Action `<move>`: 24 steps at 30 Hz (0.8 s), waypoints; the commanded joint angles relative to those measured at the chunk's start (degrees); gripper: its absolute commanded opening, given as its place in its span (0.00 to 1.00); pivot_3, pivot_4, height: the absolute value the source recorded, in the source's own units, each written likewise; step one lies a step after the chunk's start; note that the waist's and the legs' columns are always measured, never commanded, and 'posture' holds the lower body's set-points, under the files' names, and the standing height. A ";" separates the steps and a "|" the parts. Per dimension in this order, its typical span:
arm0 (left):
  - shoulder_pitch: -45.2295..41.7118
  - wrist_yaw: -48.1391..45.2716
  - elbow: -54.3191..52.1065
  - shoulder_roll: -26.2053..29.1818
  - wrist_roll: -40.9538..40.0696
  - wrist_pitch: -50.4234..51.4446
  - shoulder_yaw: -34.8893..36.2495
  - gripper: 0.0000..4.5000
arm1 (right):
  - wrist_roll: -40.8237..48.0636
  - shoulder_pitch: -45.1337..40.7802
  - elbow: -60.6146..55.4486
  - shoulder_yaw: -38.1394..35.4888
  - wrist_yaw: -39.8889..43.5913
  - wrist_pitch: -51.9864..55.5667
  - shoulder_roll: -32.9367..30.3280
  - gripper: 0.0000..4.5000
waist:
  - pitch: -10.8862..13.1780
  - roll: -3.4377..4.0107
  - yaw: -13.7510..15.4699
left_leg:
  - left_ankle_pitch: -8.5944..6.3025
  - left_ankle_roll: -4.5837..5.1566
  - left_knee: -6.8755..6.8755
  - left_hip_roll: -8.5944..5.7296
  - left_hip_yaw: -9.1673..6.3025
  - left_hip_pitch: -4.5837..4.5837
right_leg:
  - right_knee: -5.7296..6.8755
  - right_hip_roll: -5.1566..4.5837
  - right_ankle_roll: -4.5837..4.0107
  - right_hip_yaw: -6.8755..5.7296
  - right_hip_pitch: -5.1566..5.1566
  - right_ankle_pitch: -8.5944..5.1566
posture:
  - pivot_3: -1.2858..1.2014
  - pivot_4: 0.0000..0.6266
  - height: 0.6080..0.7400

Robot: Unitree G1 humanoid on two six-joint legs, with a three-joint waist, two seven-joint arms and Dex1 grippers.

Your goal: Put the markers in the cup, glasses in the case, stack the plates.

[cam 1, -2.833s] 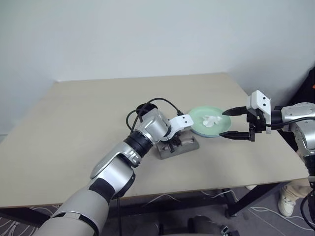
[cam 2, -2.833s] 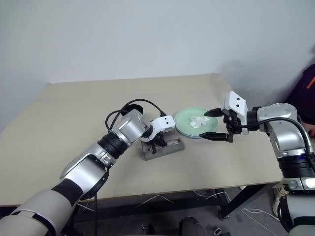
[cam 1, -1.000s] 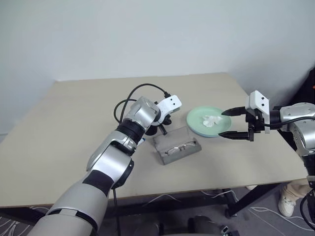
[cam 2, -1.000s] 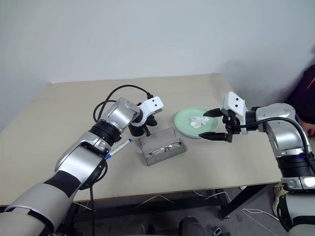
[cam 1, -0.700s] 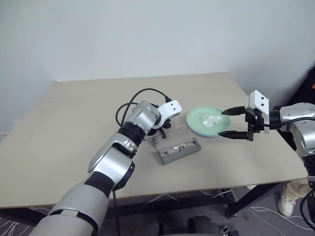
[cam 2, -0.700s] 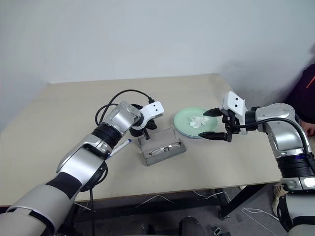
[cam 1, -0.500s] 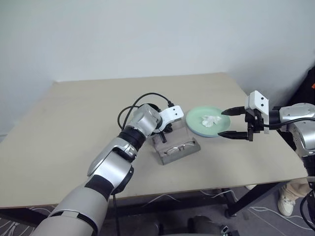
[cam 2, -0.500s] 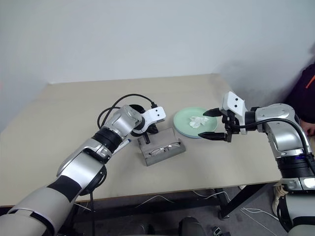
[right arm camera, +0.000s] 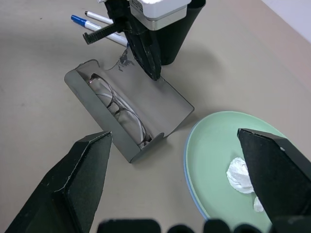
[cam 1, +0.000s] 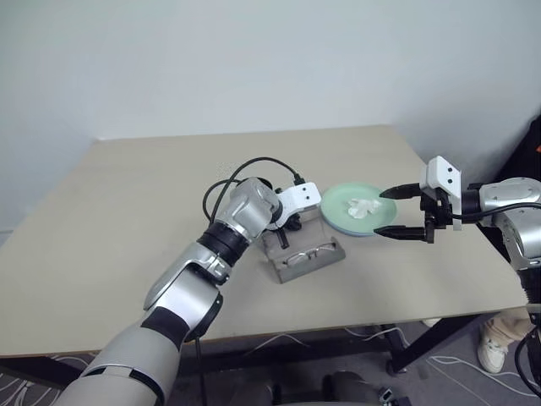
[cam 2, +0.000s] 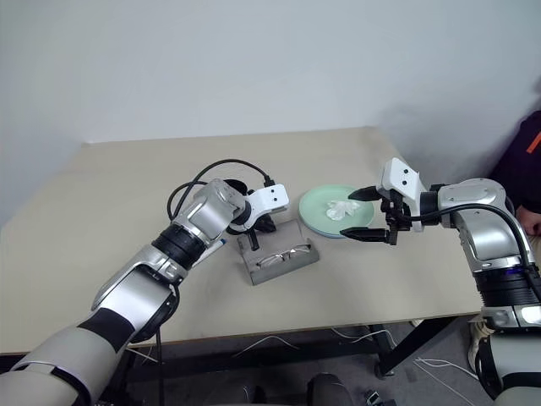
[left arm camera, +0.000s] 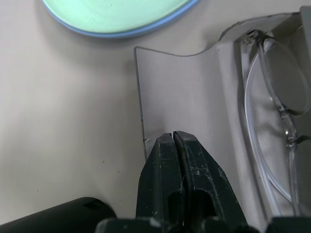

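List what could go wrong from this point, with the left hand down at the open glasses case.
1. The shut left hand is at the flat lid of the grey hinged case; a push might slide the whole case instead of closing it.
2. The clear-framed glasses lie in the tray; a hard closing could pinch a temple.
3. The black tapered cup stands close behind that hand and might be tipped.

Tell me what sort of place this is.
Probably a lab or test room, not a home: a bare beige table against a blank white wall, loose cables on the floor beneath it, and a person at the edge.
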 commanded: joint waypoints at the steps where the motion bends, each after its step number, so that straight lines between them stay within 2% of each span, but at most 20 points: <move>1: -0.17 -0.22 -2.74 0.85 0.53 0.12 -0.38 0.00 | 0.23 -1.41 -0.86 -1.03 0.08 -0.98 0.11 1.00 | 0.00 0.00 -0.01 | 0.00 0.00 0.00 0.00 0.00 0.00 | 0.00 0.00 0.00 0.00 0.00 0.00 | 0.52 0.00 0.90; 10: 0.42 4.37 0.79 0.17 1.90 -3.63 -0.71 0.00 | 0.28 -1.40 -0.85 -1.03 0.24 -0.94 0.15 1.00 | 0.00 0.00 0.01 | 0.00 0.00 0.00 0.01 0.00 0.00 | 0.00 0.00 0.00 0.00 0.00 0.00 | 0.52 0.00 0.90; 15: -0.30 7.36 6.18 -1.22 2.01 -6.46 -0.23 0.00 | 0.58 -0.86 -1.46 -1.26 0.27 -0.57 -0.05 1.00 | 0.00 0.00 0.06 | 0.00 0.00 0.01 0.00 0.00 0.00 | -0.01 0.00 0.00 0.00 0.01 0.00 | 0.52 0.00 0.90; 24: 1.26 5.88 6.15 -1.84 2.59 -7.11 -1.45 0.00 | 0.61 -0.67 -1.72 -1.45 0.02 -0.39 -0.19 1.00 | 0.00 0.00 0.04 | 0.00 0.00 0.00 0.00 0.00 0.00 | -0.01 0.00 0.00 0.00 0.01 0.00 | 0.52 0.00 0.90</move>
